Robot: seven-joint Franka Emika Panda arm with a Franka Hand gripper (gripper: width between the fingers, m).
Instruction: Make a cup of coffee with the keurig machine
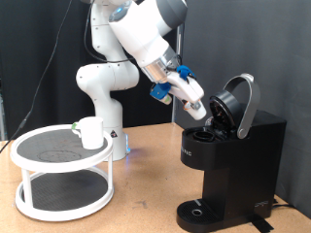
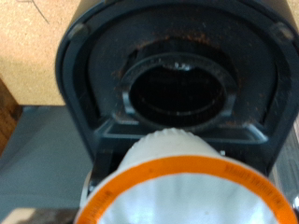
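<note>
Black plastic forms the body of the keurig machine [image 1: 228, 160], which stands on the bench [image 1: 146, 194] at the exterior view's right with its rounded lid [image 1: 243, 102] tipped up and back, leaving the brew chamber open. White arm segments reach down from the exterior view's top, and the gripper [image 1: 201, 112] sits right at the mouth of that open chamber, just beside the raised lid. Its fingers are closed on a white pod.

The wrist view looks into the open head of the keurig machine [image 2: 173, 56]: a dark round pod holder [image 2: 176, 93] ringed with brownish specks lies just beyond a white pod [image 2: 182, 187] with an orange rim that fills the near part of the picture. The fingers themselves do not show there, but they clamp the pod.

At the exterior view's left, well apart from the machine, the cup [image 1: 90, 133] stands upright on the top tier of a round white two-level stand [image 1: 63, 175].
</note>
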